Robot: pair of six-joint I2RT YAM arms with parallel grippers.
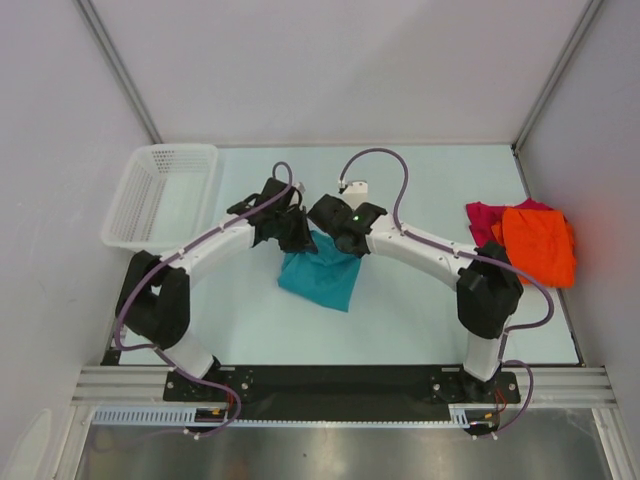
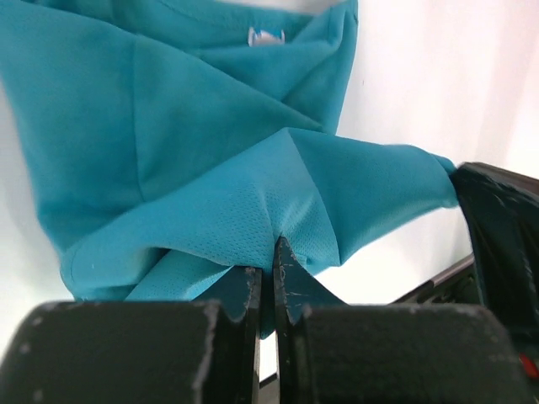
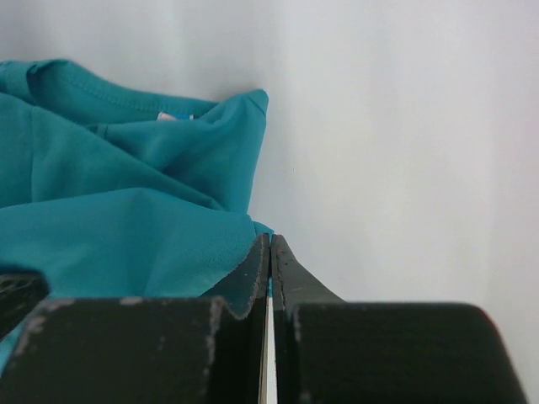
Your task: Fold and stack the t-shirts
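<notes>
Fold in hand: left claw [image 2: 274, 252] and right claw [image 3: 269, 244] each clamped on the teal shirt [image 1: 320, 272]. The next move probably calls for both arms carrying the held edge across evenly.

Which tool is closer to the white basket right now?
Left. The left tool grips the teal shirt to the right of the basket; the right tool grips the same shirt farther right.

No legible text; neck tag [image 2: 265, 36] of teal t-shirt [image 2: 194, 135] illegible.
</notes>
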